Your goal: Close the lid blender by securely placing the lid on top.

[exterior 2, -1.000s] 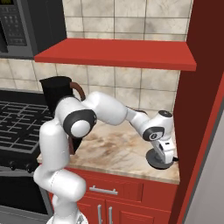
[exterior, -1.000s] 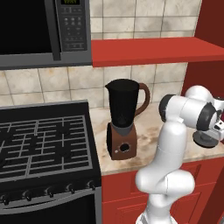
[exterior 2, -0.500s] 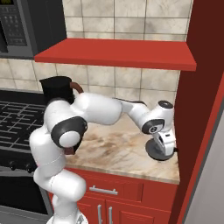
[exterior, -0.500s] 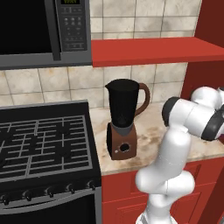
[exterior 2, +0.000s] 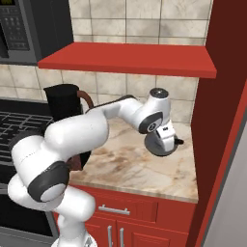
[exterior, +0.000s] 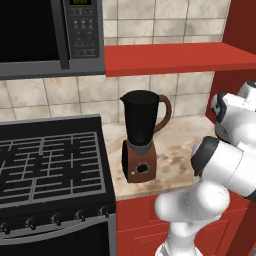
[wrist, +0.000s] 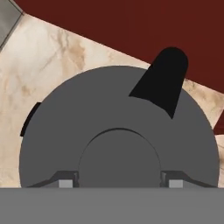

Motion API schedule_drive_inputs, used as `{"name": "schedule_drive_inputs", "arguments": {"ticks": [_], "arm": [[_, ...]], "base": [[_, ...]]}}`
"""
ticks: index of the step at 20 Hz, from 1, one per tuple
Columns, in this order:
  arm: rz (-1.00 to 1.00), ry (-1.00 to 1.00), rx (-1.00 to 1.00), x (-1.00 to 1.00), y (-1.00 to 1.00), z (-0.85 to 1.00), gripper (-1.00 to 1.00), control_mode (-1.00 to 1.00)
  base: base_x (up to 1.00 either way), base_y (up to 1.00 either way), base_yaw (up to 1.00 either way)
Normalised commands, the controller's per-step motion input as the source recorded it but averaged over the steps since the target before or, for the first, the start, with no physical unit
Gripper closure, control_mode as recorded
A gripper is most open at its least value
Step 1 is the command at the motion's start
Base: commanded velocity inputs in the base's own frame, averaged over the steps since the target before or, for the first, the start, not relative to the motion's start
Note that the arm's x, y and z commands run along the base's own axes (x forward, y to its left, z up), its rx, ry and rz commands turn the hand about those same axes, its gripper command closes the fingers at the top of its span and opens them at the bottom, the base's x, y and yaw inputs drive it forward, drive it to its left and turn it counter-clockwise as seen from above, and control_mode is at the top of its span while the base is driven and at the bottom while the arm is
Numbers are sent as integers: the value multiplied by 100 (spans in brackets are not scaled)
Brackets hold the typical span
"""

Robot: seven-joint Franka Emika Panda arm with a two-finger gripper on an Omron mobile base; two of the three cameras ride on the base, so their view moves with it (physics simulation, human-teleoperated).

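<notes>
Grey lid point(exterior 2: 161, 146) held above marble worktop point(exterior 2: 130, 166) at far right, near red wall. My tool point(wrist: 118, 183) directly above it, fingertips point(wrist: 65, 183) straddling raised centre; gripping it. Blender point(exterior: 141, 135) stands well left, beside stove point(exterior: 50, 160), mouth uncovered.

Red shelf point(exterior: 175, 56) close above open blender point(exterior: 141, 135) mouth

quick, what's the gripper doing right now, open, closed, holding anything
Gripper: jaws closed on the raised centre knob of the lid, holding it.
</notes>
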Motion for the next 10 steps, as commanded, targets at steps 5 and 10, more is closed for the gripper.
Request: {"name": "schedule_drive_inputs", "arguments": {"ticks": [5, 10], "arm": [[0, -9, -7, 0, 94, 99, 100, -100], [8, -11, -7, -1, 84, 97, 100, -100]], "base": [[0, 0, 0], [0, 0, 0]]}}
